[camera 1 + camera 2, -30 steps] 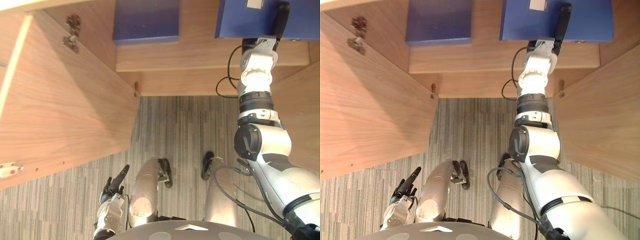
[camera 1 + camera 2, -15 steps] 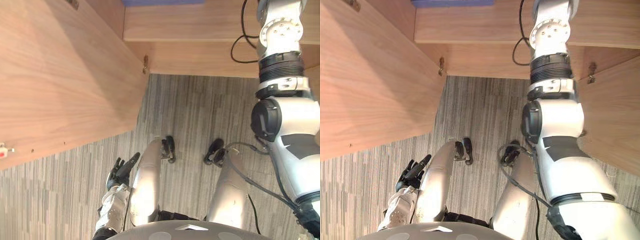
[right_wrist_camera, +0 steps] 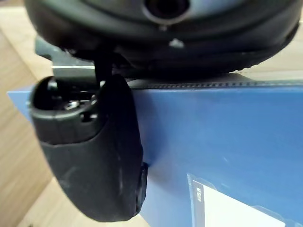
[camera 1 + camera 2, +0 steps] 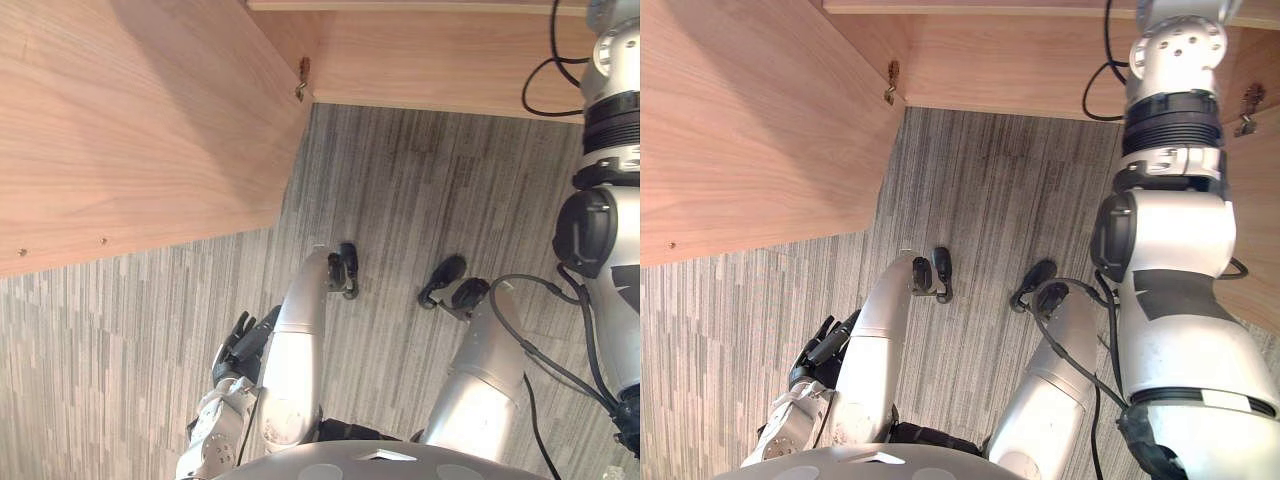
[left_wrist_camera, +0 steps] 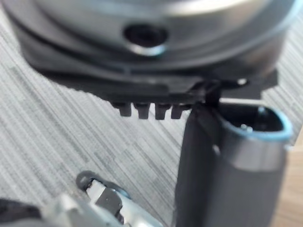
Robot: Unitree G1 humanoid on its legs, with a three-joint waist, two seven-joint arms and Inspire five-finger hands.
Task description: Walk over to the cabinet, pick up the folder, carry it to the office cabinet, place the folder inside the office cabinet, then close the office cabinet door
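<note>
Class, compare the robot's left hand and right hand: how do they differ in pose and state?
The left hand hangs low over the carpet; the right hand is up at the wooden cabinet. The left hand is open and empty; the right hand's thumb grips the blue folder. Both are dark.

Silver-grey arms (image 4: 1170, 260), dark robot hand (image 4: 240, 350)

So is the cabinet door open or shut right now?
Open. The cabinet door stands swung out over the carpet, with its hinge exposed.
</note>
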